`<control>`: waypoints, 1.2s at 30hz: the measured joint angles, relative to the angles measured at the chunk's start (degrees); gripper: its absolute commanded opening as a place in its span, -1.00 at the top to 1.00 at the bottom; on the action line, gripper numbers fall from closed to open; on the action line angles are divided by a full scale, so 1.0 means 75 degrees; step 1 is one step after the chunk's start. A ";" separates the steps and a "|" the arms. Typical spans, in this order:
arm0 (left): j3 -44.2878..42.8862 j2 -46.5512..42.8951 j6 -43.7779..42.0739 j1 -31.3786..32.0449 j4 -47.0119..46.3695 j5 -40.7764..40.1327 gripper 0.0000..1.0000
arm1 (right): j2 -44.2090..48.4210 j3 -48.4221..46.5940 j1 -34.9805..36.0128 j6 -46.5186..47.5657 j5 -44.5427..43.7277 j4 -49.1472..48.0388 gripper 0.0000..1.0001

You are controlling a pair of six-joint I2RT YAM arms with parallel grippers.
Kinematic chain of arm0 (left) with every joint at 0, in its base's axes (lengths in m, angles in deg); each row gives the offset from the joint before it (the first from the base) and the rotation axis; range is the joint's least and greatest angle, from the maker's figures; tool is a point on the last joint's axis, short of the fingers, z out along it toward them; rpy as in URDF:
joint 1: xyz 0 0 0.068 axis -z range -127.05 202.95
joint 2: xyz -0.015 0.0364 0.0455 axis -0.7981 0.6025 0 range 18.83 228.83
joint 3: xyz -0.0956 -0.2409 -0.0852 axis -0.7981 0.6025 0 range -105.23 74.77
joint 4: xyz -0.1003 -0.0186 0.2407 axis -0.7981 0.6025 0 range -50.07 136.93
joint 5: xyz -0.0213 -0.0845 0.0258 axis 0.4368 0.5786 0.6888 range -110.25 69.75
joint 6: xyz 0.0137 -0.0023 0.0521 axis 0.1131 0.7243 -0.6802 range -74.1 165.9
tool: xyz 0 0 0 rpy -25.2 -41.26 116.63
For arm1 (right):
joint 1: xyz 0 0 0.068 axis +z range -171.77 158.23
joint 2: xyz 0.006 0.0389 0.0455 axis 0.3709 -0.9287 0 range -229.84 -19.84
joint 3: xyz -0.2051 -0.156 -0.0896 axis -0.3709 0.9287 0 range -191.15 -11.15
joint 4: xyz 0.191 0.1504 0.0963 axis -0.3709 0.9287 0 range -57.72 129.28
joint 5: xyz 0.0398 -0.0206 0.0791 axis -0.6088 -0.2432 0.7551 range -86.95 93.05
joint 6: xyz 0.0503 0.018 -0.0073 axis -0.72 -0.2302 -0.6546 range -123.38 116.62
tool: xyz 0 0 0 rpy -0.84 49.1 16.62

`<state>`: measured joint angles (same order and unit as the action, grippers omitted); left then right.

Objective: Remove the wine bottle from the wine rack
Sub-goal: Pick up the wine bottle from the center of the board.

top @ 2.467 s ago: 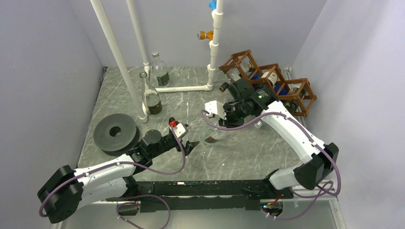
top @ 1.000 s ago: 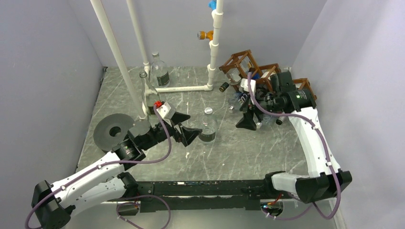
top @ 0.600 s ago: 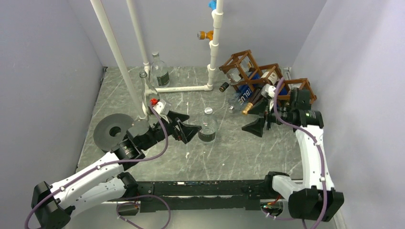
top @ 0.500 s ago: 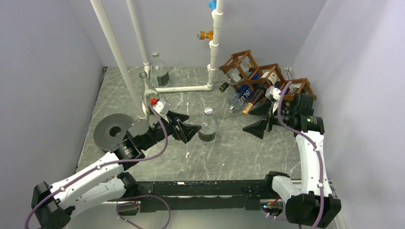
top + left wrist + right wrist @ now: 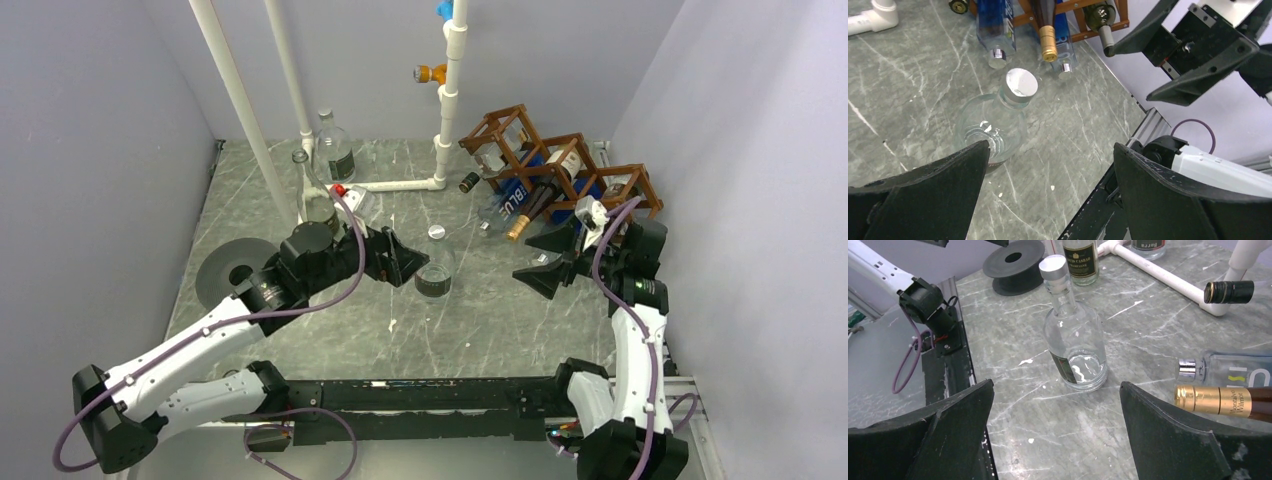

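1. The left jaws stand wide apart and hold nothing. In the top view they sit at centre frame, just left of a clear bottle that stands upright with a silver cap. The left wrist view shows this bottle between the two fingers, touching neither.
2. The right jaws are also wide and empty. They sit centre right in the top view and face left toward the same bottle.
3. The wine bottle lies in the rack at the upper right of the top view, near the rack's middle. Its gold-foiled neck points to the lower left, just above the right jaws and apart from them.
4. There is one rack, with three cells, on the table.
5. In the left wrist view, five necks jut from the rack:
   - one black-capped bottle
   - two blue bottles
   - the wine bottle
   - one grey-capped bottle
6. Three bottles stand upright: the clear one and two more at upper left by the white pipes.
7. One black spool lies at the left, partly behind the left arm.
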<state>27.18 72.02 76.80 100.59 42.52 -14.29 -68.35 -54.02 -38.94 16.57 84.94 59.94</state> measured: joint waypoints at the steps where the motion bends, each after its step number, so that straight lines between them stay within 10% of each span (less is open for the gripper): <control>1: -0.0172 0.0055 0.0009 0.0032 0.0143 -0.0082 -0.99 | 0.0090 0.0099 -0.0032 -0.0119 0.0044 -0.0172 -1.00; 19: -0.3791 0.2856 0.0516 0.2221 0.3453 -0.4695 -0.82 | 0.0452 0.0184 -0.0073 0.0003 -0.0087 -0.0498 -0.99; 36: -0.4328 0.4774 0.0356 0.2340 0.3870 -0.5659 -0.86 | 0.1230 0.0289 -0.0073 0.0009 -0.0294 -0.0504 -1.00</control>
<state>-5.28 107.82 79.46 118.14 71.55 -56.74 -59.13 -51.86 -39.49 16.63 82.73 56.16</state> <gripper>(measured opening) 0.931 0.994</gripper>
